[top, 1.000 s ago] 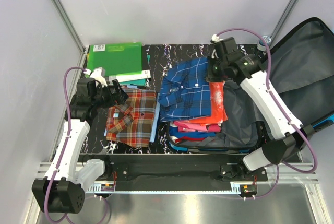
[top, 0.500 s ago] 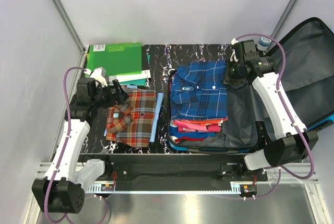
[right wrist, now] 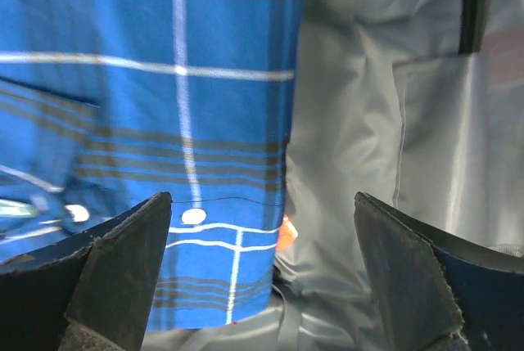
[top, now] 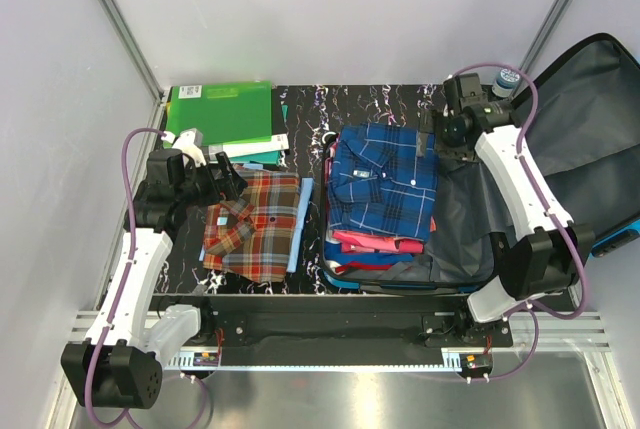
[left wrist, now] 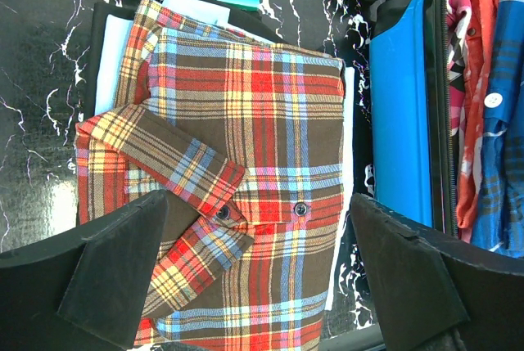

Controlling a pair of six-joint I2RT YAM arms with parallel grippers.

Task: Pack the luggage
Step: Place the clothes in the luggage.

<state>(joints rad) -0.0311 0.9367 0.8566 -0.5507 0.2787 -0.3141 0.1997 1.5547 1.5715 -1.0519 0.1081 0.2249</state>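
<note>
Left gripper [left wrist: 258, 204] is hovering wide open and empty directly over the red plaid shirt [left wrist: 246, 163], which is lying folded on the table [top: 310, 119] at the near left. Just to its right the luggage [top: 465, 224] is lying open on the right half of the table. Folded clothes are filling the left part of the luggage, with the blue plaid shirt [top: 385, 179] on top. Right gripper [right wrist: 262, 200] is hanging over that shirt's far right corner, its fingers also spread wide and gripping nothing.

Packing is looking partway done, with the blue shirt seemingly just laid in. The next move is probably calling for the left gripper to sink onto the red shirt, pinch through its folds and carry it right over the luggage wall.

A pale sheet is peeking from under the red shirt; what it is I cannot tell. Lower garments are showing pink, red and blue edges. The luggage lid is running out of frame at right, and green folders [top: 220, 109] are lying at the far left.
</note>
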